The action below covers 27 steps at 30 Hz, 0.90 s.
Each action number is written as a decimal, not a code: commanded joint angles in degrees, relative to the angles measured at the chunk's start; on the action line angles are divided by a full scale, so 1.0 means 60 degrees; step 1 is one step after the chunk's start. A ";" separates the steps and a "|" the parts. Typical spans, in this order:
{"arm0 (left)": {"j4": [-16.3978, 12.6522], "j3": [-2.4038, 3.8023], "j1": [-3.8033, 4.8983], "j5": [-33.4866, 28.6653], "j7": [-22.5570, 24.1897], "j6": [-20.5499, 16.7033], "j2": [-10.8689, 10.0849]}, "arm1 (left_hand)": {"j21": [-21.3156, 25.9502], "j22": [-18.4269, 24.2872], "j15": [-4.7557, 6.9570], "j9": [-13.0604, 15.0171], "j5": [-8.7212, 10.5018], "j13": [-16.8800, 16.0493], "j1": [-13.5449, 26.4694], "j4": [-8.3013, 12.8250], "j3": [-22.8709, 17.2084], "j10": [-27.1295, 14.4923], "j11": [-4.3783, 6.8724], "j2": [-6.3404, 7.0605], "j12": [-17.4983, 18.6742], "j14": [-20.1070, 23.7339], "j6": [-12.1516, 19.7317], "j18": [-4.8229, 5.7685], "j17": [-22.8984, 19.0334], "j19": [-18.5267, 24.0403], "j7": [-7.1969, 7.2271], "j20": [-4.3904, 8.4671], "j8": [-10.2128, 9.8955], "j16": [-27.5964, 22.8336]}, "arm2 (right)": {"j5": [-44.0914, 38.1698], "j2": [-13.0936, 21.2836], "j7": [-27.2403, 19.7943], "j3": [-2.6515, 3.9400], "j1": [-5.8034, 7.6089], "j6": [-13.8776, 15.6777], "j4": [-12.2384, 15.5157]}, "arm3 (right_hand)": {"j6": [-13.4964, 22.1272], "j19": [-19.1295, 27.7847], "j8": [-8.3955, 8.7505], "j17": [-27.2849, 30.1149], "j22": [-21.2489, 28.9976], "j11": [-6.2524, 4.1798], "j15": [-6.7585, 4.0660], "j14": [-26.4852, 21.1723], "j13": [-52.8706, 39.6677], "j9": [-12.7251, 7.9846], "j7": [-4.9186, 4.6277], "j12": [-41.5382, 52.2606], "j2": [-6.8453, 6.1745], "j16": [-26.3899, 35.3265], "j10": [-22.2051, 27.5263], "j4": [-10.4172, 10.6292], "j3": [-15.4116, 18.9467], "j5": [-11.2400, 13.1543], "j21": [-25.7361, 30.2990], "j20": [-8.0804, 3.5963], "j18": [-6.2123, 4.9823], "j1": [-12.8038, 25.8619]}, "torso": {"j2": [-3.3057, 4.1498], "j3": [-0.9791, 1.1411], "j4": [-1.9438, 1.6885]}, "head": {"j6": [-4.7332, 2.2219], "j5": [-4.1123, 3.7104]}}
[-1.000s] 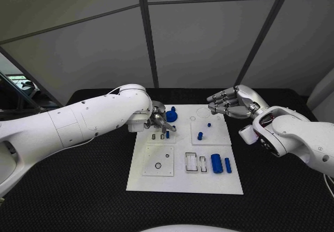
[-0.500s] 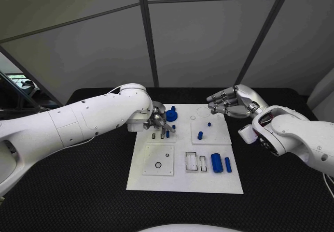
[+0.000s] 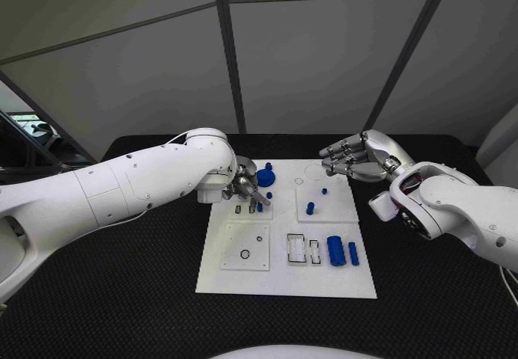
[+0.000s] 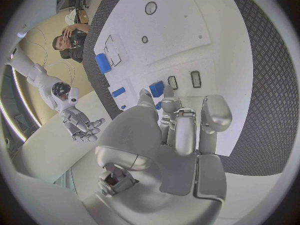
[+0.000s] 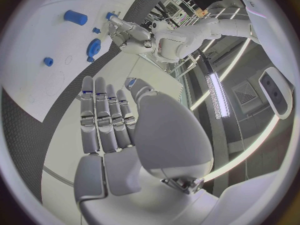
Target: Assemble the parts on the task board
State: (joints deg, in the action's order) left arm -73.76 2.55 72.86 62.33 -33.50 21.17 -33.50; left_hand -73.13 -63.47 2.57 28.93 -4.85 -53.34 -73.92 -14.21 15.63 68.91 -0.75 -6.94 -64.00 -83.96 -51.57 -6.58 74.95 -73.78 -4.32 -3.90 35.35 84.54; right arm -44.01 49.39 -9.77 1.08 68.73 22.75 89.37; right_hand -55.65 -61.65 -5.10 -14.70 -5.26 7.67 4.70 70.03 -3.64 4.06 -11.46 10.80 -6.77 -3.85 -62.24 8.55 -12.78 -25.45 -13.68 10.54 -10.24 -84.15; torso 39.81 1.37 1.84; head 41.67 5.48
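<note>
Beneath the left hand's [image 3: 244, 188] downturned fingers [image 4: 177, 116], a small blue rectangular part [image 4: 156, 89] stands on the white flat task board [image 3: 283, 284]; the right hand [image 3: 355, 161] hovers empty, fingers [image 5: 105, 116] pressed together.

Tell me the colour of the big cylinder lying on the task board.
Blue cylinder, clearest in the head view.

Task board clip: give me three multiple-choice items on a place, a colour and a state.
1. Where does the large blue cylinder lie on the task board?
A. near edge, right part
B. far left corner
C. off the board

2. What colour are the parts?
A. red
B. blue
C. green

3. How is the right hand?
A. gripping the cylinder
B. pressing the board
C. raised, holding nothing

A: it lies beside the thin blue bar.
B: all pieces are blue.
C: the right wrist view shows bare fingers.
</note>
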 commanded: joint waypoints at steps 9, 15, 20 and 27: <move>-0.0032 0.0002 0.0019 -0.0241 -0.0087 0.0041 0.0038 | 0.0023 -0.0088 0.0080 0.0247 -0.0016 -0.0018 -0.0829 0.0493 -0.0687 -0.0028 0.0113 -0.0302 0.0031 -0.0446 0.0154 0.0122 0.1041 0.0025 0.0060 0.0065 0.0046 0.0002 | -0.0098 -0.0041 0.0188 0.0011 0.0016 -0.0349 -0.0057 | -0.0065 -0.0092 0.0046 0.0025 0.0026 0.0027 0.0005 0.0056 0.0014 0.0007 0.0003 -0.0012 0.0027 0.0034 -0.0047 -0.0003 -0.0094 -0.0065 0.0080 -0.0003 -0.0032 -0.0041 | 0.0006 -0.0004 -0.0004 | 0.0022 0.0026; -0.0058 0.0002 0.0019 -0.0628 -0.0103 -0.0062 0.0008 | 0.0019 -0.0152 0.0148 0.0319 -0.0015 0.0020 -0.1413 0.0866 -0.1461 -0.0062 0.0177 -0.0520 0.0132 -0.0458 0.0241 0.0125 0.1079 0.0017 0.0115 0.0138 -0.0090 0.0015 | -0.0267 -0.0061 0.0283 0.0011 0.0016 -0.0492 -0.0090 | 0.0008 -0.0056 0.0104 0.0090 0.0070 0.0063 0.0039 -0.0032 0.0020 -0.0012 -0.0027 -0.0080 -0.0030 0.0050 0.0029 -0.0052 -0.0193 -0.0077 0.0161 0.0014 -0.0017 -0.0037 | 0.0010 -0.0007 -0.0005 | 0.0032 0.0024; -0.0233 0.0002 0.0019 -0.1033 -0.0096 -0.0314 -0.0121 | -0.0015 -0.0266 0.0168 0.0407 0.0019 0.0047 -0.1877 0.1251 -0.2720 -0.0052 0.0212 -0.0542 0.0247 -0.0478 0.0339 0.0145 0.1135 -0.0017 0.0123 0.0182 -0.0222 0.0039 | -0.0357 -0.0086 0.0367 0.0011 0.0016 -0.0645 -0.0129 | 0.0046 -0.0024 0.0132 0.0133 0.0101 0.0087 0.0067 -0.0097 0.0019 -0.0018 -0.0047 -0.0115 -0.0058 0.0053 0.0069 -0.0064 -0.0243 -0.0074 0.0220 0.0036 -0.0010 -0.0002 | 0.0014 -0.0011 -0.0005 | 0.0057 0.0017; -0.0574 0.0002 0.0018 -0.1460 -0.0129 -0.0703 -0.0403 | -0.0015 -0.0379 0.0133 0.0696 0.0045 0.0047 -0.1189 0.1270 -0.4765 0.0032 0.0190 0.0246 0.0277 -0.0497 0.0349 0.0150 0.1179 -0.0036 0.0091 0.0148 -0.0199 0.0049 | -0.0386 -0.0114 0.0436 0.0011 0.0016 -0.0804 -0.0205 | 0.0088 0.0006 0.0158 0.0173 0.0131 0.0109 0.0094 -0.0163 0.0017 -0.0022 -0.0064 -0.0146 -0.0087 0.0055 0.0110 -0.0073 -0.0280 -0.0068 0.0277 0.0061 -0.0004 0.0039 | 0.0005 -0.0010 -0.0020 | 0.0055 0.0078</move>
State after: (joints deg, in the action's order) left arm -76.73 2.54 72.88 56.49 -33.62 19.17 -35.66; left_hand -73.13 -65.61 3.18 32.80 -4.55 -53.09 -82.11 -13.69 -3.34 68.71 0.52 -7.14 -62.51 -84.15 -49.62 -6.59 74.94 -73.80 -3.80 -3.05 33.75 84.54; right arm -45.69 48.80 -7.51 1.08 68.73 19.39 88.18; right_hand -55.44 -61.65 -4.43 -13.75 -4.58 8.10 5.33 69.40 -3.58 3.99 -11.68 10.12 -6.77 -3.85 -61.82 8.15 -14.11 -25.75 -12.41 10.54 -10.24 -84.14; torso 39.87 1.31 1.73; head 42.01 5.82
